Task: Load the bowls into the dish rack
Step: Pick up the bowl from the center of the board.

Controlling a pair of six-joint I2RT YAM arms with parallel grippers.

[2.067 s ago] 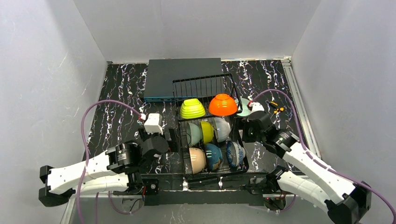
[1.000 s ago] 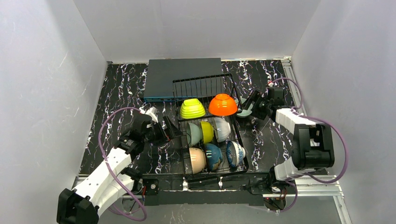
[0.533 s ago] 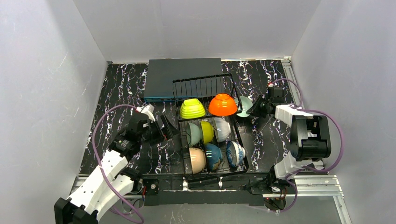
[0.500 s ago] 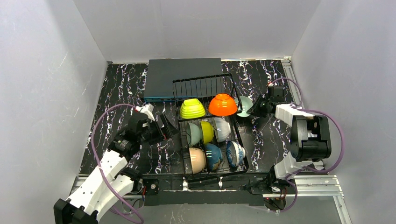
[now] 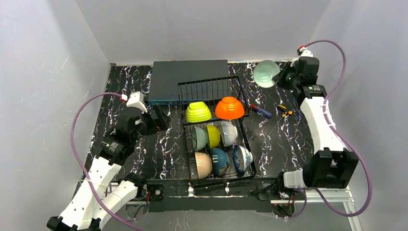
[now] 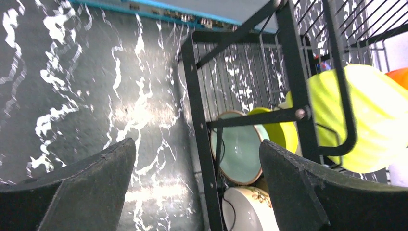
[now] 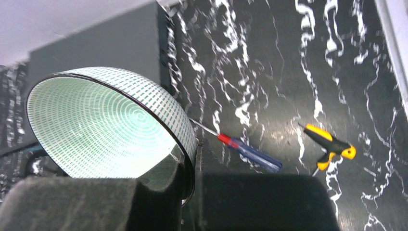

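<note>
Both lower rows of the rack (image 5: 188, 144) are full, three bowls (image 5: 220, 161) each: no way in for a pincer. Lime bowl (image 5: 198, 112) and orange bowl (image 5: 229, 108) span the raised tier. The tines (image 5: 207, 89) behind stand free, with the box (image 5: 187, 79) just past them. Right of the rack, a screwdriver (image 5: 260, 111) and a yellow tool (image 5: 285, 113) lie on the bench (image 5: 284, 139). My left pincer (image 5: 158, 120) has open bench leftward.

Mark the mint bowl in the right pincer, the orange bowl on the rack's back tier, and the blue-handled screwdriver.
mint bowl (image 7: 103, 126): right wrist view, middle of its inside.
orange bowl (image 5: 229, 108): top external view, its domed outer wall.
blue-handled screwdriver (image 7: 257, 157): right wrist view, the blue handle.
</note>
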